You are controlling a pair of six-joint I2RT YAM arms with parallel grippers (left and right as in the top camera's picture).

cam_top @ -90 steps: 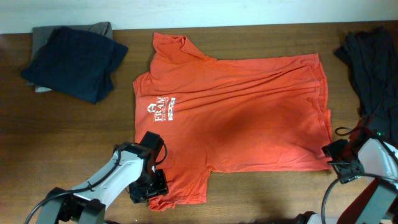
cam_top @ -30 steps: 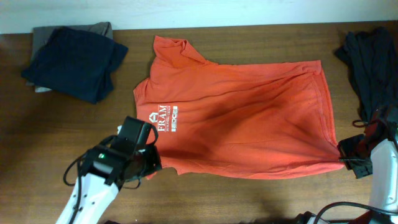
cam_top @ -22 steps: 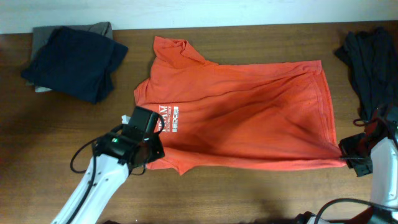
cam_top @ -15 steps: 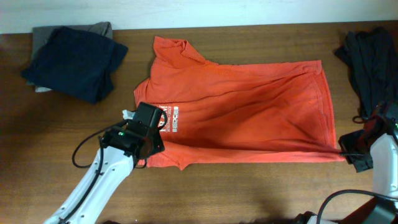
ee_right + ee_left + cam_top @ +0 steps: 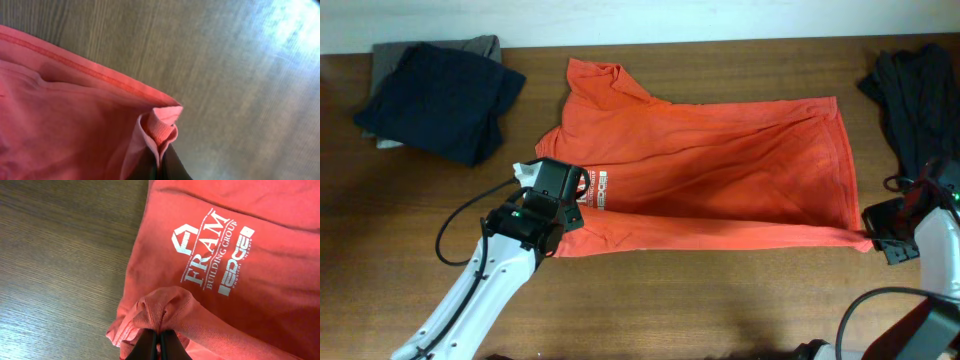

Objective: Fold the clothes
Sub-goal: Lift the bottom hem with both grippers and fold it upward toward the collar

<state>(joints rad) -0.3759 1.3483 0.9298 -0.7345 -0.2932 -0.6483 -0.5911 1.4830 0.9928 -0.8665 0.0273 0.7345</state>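
The clothes, a red-orange T-shirt [image 5: 720, 160] with white lettering [image 5: 598, 188], lie spread across the middle of the table. Its near edge is lifted and drawn over the body. My left gripper [image 5: 560, 195] is shut on a bunched sleeve-side hem just beside the lettering. In the left wrist view the gripper [image 5: 159, 332] pinches a fold of the T-shirt [image 5: 250, 305] below the logo [image 5: 210, 245]. My right gripper [image 5: 875, 228] is shut on the bottom hem corner at the right. In the right wrist view the gripper [image 5: 159, 150] holds that rolled hem of the T-shirt [image 5: 60, 125].
A folded dark navy garment [image 5: 440, 95] sits on a grey one [image 5: 390, 55] at the back left. A dark pile of clothing [image 5: 915, 100] lies at the right edge, close behind my right arm. Bare wooden table [image 5: 720, 310] runs along the front.
Both grippers have carried the shirt's near edge away from the front, so the fold line has moved up. The left gripper now sits beside the lettering.
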